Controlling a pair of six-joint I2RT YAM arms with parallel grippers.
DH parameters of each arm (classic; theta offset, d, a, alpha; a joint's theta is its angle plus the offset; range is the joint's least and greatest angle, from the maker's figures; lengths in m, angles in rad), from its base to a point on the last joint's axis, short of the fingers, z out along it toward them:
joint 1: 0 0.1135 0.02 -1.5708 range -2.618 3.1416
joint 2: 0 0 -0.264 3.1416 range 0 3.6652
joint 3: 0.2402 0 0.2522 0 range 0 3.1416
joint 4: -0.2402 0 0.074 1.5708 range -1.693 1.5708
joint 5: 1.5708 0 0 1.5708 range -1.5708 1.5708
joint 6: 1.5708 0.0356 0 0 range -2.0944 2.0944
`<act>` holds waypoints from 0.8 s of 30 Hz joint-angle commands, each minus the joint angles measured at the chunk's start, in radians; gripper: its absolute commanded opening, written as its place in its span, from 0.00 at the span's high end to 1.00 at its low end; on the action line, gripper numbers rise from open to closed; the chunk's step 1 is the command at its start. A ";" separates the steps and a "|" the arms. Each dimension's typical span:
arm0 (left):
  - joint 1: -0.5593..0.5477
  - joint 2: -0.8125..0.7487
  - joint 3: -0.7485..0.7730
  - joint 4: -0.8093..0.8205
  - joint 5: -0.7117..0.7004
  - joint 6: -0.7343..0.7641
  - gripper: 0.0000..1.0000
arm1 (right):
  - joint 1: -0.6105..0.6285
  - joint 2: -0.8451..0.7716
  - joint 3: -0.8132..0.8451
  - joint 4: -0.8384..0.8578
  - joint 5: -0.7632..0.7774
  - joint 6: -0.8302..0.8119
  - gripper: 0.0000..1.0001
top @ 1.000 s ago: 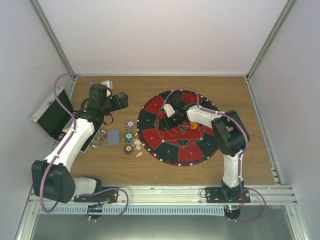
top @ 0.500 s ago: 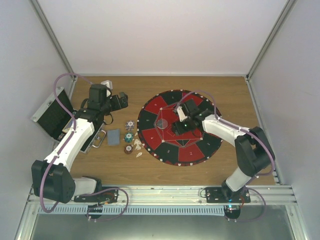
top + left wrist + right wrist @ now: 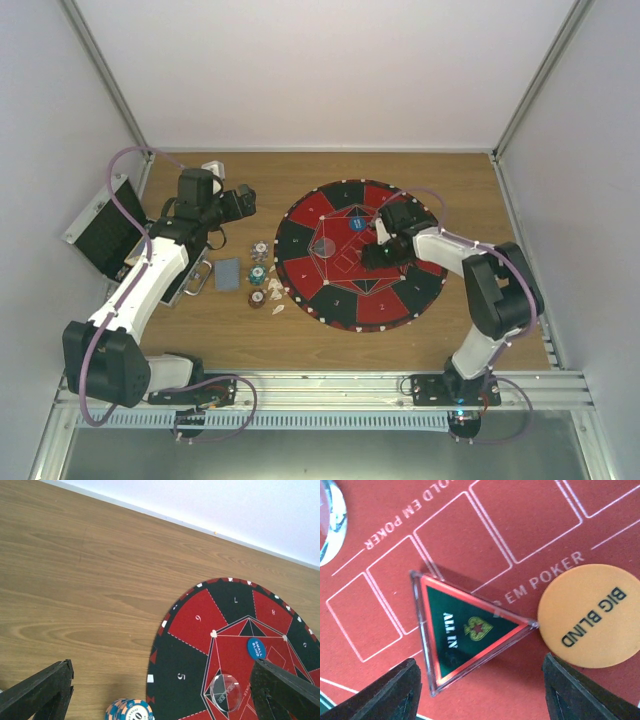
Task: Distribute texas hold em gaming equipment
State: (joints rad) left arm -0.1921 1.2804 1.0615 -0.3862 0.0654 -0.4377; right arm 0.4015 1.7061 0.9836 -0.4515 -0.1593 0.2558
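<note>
Bright, even light; soft shadows, slight blur

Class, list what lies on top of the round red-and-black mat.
On the mat: a blue disc, a clear disc, a green triangle and an orange disc. From above, the right gripper hides the last two.

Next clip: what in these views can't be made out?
Top view: right pincer hides the all-in triangle and orange big-blind disc.
Right wrist: clear disc cut by left edge.
Left wrist: chip stack cut by bottom edge.
Top view: loose chips too small to count.
</note>
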 commanded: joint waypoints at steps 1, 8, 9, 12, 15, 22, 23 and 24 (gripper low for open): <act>-0.006 -0.027 -0.010 0.023 -0.009 -0.006 0.03 | -0.019 0.040 0.044 0.032 -0.010 -0.019 0.32; -0.007 -0.024 -0.010 0.023 -0.016 -0.007 0.03 | -0.022 0.082 0.072 0.047 -0.034 -0.072 0.29; -0.006 -0.024 -0.009 0.024 -0.016 -0.007 0.03 | -0.022 0.087 0.073 0.049 -0.035 -0.076 0.29; -0.007 -0.021 -0.009 0.023 -0.018 -0.007 0.02 | -0.022 0.102 0.081 0.049 -0.040 -0.094 0.29; -0.006 -0.020 -0.009 0.023 -0.018 -0.007 0.02 | -0.021 0.106 0.085 0.045 -0.066 -0.113 0.29; -0.006 -0.011 -0.011 0.024 -0.015 -0.010 0.02 | -0.006 0.087 0.056 0.038 -0.177 -0.132 0.32; -0.007 -0.011 -0.010 0.023 -0.015 -0.010 0.02 | 0.002 0.084 0.053 0.035 -0.191 -0.133 0.32; -0.006 -0.010 -0.010 0.025 -0.013 -0.010 0.02 | 0.010 0.081 0.050 0.032 -0.201 -0.133 0.32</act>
State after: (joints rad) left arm -0.1921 1.2797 1.0615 -0.3859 0.0601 -0.4381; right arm 0.3878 1.7924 1.0470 -0.4107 -0.2745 0.1429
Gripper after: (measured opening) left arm 0.977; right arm 0.682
